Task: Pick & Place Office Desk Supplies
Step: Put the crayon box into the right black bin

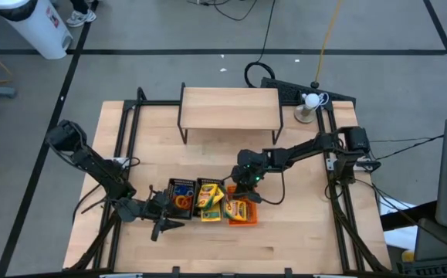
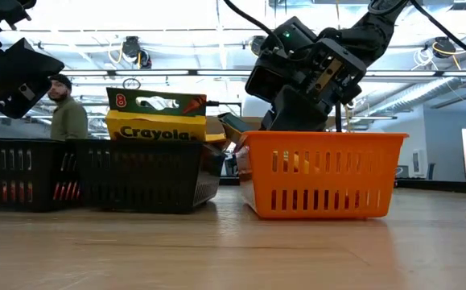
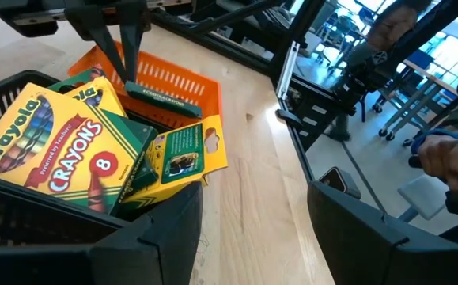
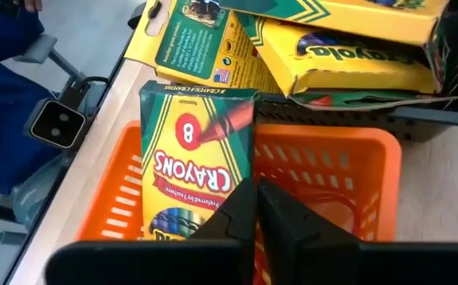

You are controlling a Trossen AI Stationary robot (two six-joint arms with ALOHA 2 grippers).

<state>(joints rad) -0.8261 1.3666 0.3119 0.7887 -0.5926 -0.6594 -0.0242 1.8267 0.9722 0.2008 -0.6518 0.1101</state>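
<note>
Three mesh trays sit lower-centre in the high view, contents partly hidden. The right gripper (image 4: 256,210), fingers pressed together, hangs over the orange tray (image 4: 331,162) beside a crayon box (image 4: 197,158). The left gripper (image 1: 165,220) waits lower-left, fingers spread.

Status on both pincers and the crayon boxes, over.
Right pincer shut beside crayon box standing in the orange tray. Left pincer open, beside the black trays. More crayon boxes piled in middle black tray. Nothing blocking.
</note>
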